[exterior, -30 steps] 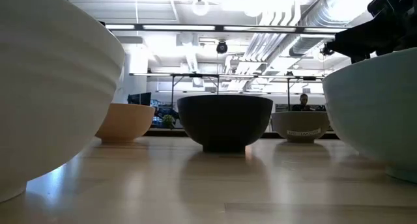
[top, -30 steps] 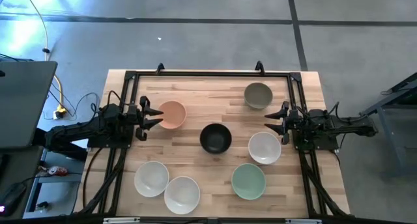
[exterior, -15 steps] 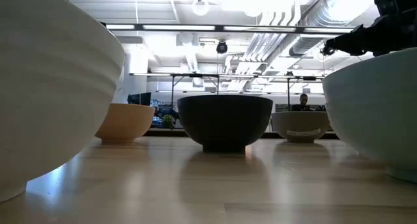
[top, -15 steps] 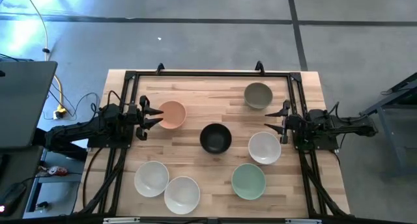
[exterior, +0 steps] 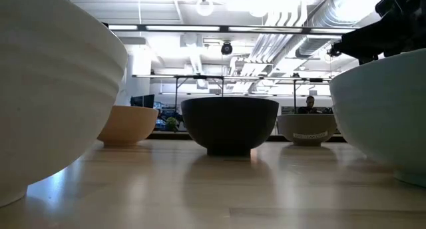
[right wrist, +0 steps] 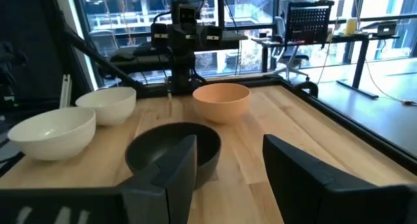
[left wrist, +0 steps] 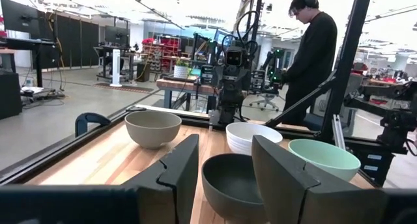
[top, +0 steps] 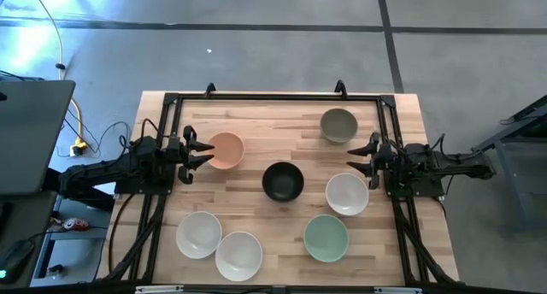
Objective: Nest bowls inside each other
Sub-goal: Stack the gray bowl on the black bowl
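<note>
**Seven bowls apart on the table, both grippers empty**

Only the high view takes in all seven bowls, none nested. The left gripper (top: pixel 203 152) sits at the table's left edge with its fingers spread and nothing between them; the peach-orange bowl (top: pixel 226 150) lies just beyond its fingertips, seemingly not touching. The right gripper (top: pixel 358 155) waits at the right edge, fingers likewise apart and empty. A white bowl (top: pixel 347 194) lies just in front of it and to one side, and the olive-grey bowl (top: pixel 338 125) near its other side. The black bowl (top: pixel 283 181) stands between the two grippers, near the table's middle. The mint green bowl (top: pixel 326 238) lies beyond the white one. Two more white bowls (top: pixel 199 233) (top: pixel 238 255) lie side by side, touching or nearly so, well away from the left gripper.

The low view sees the bowls only from the side: the black bowl in the middle, the peach-orange and olive-grey ones farther back, two large bowl walls close up.

The left wrist view shows a person (left wrist: pixel 311 55) in dark clothes standing beyond the table, behind the right arm. The right wrist view shows the left arm behind the peach-orange bowl.
</note>
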Available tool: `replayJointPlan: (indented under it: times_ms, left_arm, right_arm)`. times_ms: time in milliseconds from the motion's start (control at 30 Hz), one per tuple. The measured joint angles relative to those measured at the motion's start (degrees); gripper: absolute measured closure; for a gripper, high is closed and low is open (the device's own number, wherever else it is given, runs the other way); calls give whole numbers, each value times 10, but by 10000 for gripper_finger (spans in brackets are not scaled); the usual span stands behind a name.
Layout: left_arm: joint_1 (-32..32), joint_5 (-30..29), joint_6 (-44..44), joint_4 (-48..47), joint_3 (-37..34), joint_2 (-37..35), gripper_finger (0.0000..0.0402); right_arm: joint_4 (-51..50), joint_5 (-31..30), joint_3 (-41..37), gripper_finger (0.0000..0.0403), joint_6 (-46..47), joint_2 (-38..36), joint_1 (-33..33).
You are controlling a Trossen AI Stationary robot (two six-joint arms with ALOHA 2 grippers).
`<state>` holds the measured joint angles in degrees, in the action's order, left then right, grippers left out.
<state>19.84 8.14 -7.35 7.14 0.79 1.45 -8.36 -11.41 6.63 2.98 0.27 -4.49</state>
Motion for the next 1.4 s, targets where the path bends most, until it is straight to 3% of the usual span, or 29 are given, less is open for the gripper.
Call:
replayJointPlan:
  times_ms: [467,667,833,1100,1300,1400]
  left_arm:
    - [0,-19,0,0,0,0,268]
    - [0,-34,0,0,0,0,268]
    - [0,-32,-1,0,0,0,268]
    - [0,34,-60,0,0,0,268]
    - [0,34,-91,0,0,0,268]
    - [0,33,-104,1,0,0,268]
  right_arm:
    - [2,2,0,233,0,0,0]
    - [23,-44,0,233,-3,0,0]
    - [28,-48,0,233,-1,0,0]
    - [31,-47,0,233,86,0,0]
    - [45,-43,0,233,139,0,0]
    - [90,-10,0,233,148,0,0]
